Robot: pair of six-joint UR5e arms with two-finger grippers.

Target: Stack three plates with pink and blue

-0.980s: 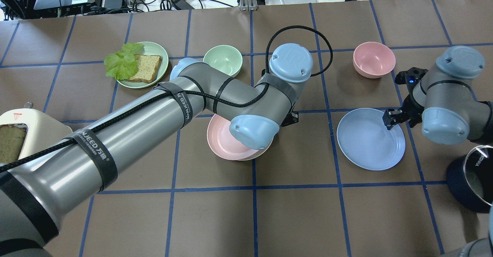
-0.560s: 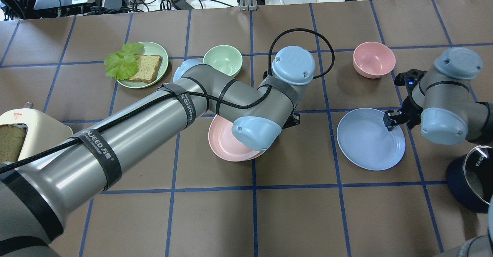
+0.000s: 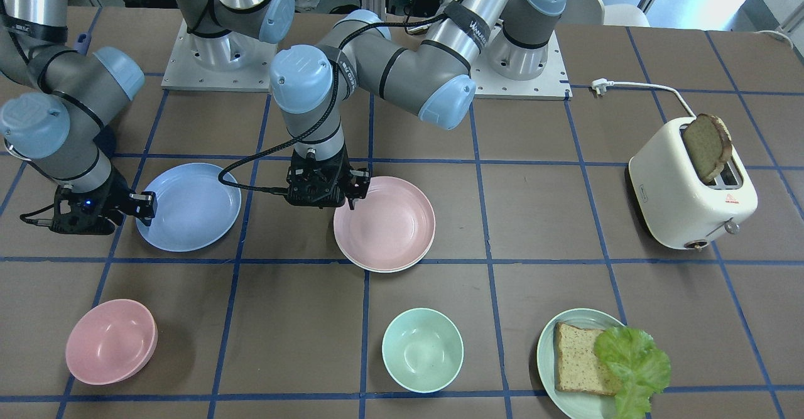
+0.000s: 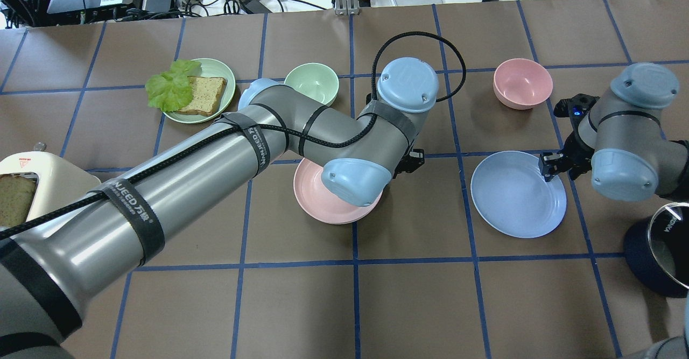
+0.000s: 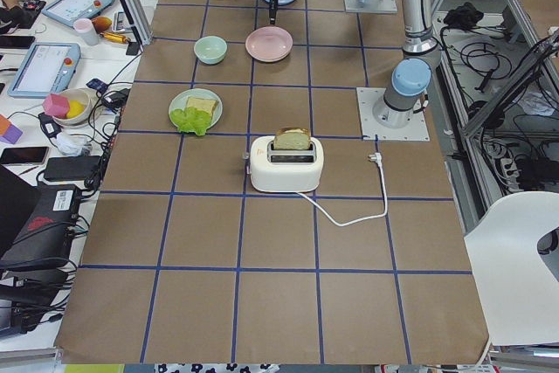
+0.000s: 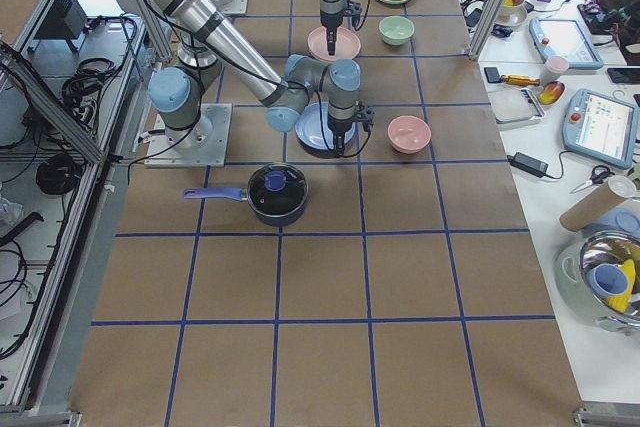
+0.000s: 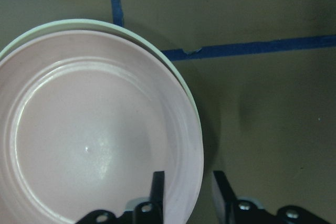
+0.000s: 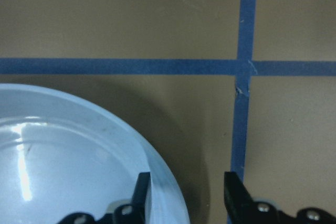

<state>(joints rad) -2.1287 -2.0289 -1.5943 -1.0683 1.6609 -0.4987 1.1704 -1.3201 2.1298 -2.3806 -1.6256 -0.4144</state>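
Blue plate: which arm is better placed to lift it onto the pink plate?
Right. The right claw is open and straddles the rim of the blue plate; the left claw is at the pink plate.

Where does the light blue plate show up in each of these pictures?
Front-facing: the blue plate, left of centre.
Overhead: right side.
Exterior left: top centre, small and partly hidden.
Exterior right: centre, partly under the right arm.
Left wrist: not in it.
Right wrist: lower left.
Shared landmark: the pink bowl near it.
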